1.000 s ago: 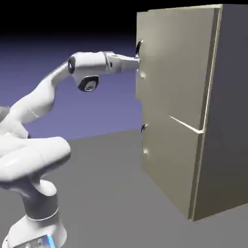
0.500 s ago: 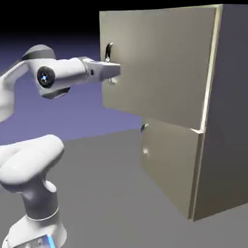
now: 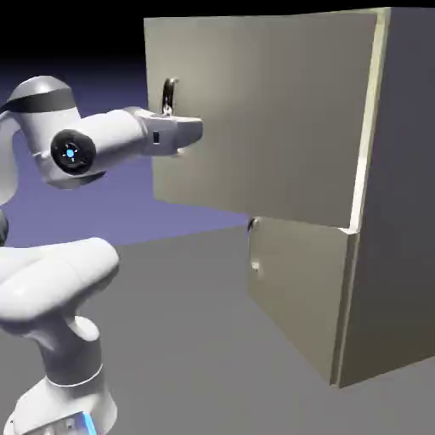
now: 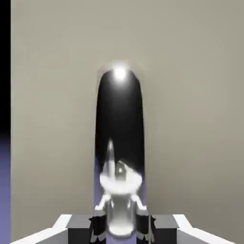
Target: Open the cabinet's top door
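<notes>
Swinging outward since a second ago, the top door [image 3: 263,110] is now standing well off the cabinet [image 3: 399,195], its free edge far toward the exterior view's left. The gripper [image 3: 189,132] is pinching the dark curved handle [image 4: 119,124], jaws pressed tight. Panel is likely turning stiffly on its right-edge hinge; the metal handle looks slick, so gripping near its base seems wisest. Room leftward is getting tight near the arm [image 3: 72,153]; the lower door [image 3: 293,285] is staying shut below.

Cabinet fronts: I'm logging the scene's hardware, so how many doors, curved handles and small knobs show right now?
Doors: 2, top door and lower door
Curved handles: 2, top door handle and lower door handle
Small knobs: 0
Total: 4
</notes>
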Controlling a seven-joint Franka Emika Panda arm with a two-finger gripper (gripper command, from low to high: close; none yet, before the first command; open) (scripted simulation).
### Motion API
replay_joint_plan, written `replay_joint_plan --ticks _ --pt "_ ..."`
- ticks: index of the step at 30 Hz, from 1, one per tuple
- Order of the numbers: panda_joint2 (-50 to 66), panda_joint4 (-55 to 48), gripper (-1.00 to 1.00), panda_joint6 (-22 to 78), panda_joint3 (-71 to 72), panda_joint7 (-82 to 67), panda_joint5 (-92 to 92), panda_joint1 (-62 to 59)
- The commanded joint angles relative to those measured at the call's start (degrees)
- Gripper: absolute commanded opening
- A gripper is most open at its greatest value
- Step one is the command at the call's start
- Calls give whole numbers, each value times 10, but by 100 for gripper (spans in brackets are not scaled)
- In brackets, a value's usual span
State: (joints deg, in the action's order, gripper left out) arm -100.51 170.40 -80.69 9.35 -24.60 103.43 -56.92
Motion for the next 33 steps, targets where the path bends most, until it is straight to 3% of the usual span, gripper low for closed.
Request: replay_joint_plan --ticks 1,5,11,33 --pt "-4 1 -100 19 0 4 9 -21" --pt "-7 4 -100 103 -5 13 36 -104" --pt "111 -22 -100 202 -84 -74 -60 -123" --pt "568 -266 -100 405 -267 -378 -390 -1"
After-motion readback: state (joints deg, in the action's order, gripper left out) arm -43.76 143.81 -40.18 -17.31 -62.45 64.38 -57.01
